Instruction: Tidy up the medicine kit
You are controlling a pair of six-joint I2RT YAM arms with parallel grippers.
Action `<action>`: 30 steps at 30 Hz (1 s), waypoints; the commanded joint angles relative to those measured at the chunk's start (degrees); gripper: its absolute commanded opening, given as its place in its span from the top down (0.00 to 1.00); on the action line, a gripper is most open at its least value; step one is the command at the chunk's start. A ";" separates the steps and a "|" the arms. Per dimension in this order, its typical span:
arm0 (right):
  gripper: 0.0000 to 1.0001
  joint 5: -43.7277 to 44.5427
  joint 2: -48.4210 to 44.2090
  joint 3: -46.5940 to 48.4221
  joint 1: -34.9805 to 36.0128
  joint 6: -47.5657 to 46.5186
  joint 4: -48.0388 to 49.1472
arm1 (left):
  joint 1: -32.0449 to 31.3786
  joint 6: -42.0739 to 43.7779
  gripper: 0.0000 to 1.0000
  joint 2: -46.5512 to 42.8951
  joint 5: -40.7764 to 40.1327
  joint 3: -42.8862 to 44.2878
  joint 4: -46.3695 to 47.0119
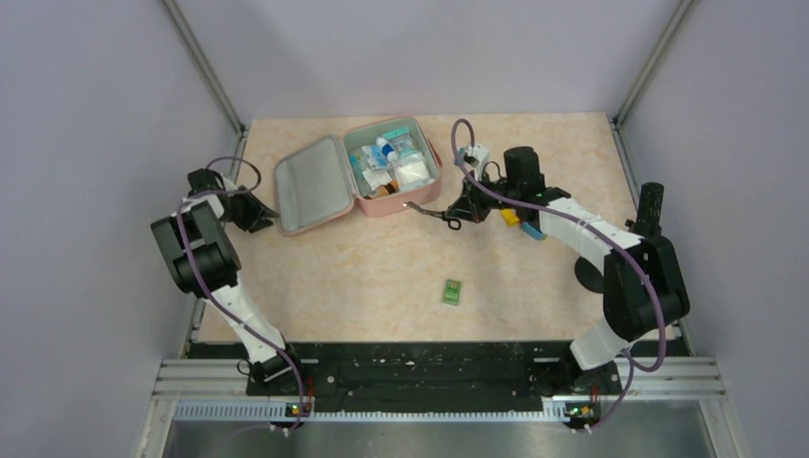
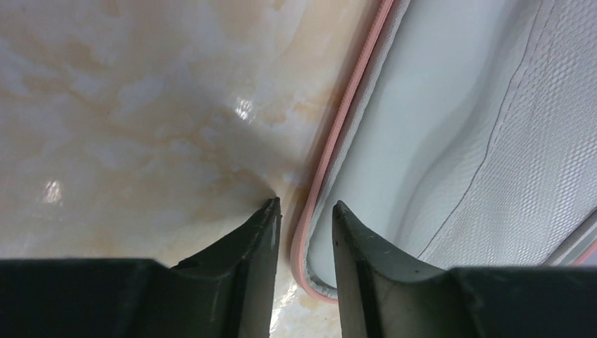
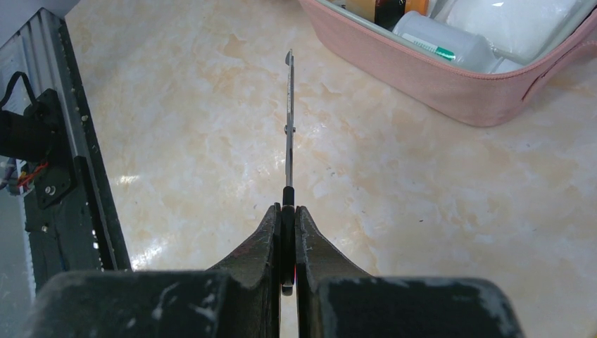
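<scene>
Since the right gripper (image 1: 456, 212) is clamped on the handle end of a pair of scissors (image 1: 427, 208), the coming move probably belongs to that arm. The medicine kit (image 1: 382, 207) lies open at the far middle of the table (image 1: 334, 277), with its lid (image 1: 310, 186) flat to the left and its tray to the right. The tray sits just left of and beyond the right gripper. The scissors' long axis runs leftward from the fingers, and the tip is close to the tray's near right corner but outside the wall. Getting them in would likely need a lift over that wall.

The tray is crowded with a white bottle (image 3: 443, 44), white pouches (image 1: 412, 172), a blue-capped bottle (image 1: 383, 148) and something orange. The lid shows only grey lining.

The left gripper (image 1: 256, 214) is at the lid's near left edge, its fingers (image 2: 257, 243) slightly apart and straddling the pink rim (image 2: 320, 165) without visibly pinching it. A small green packet (image 1: 452, 291) lies well apart on the near side.
</scene>
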 commanded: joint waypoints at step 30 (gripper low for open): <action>1.00 -0.56 5.66 4.82 0.36 -1.77 3.25 | -0.35 1.43 1.00 -4.87 23.82 2.30 6.89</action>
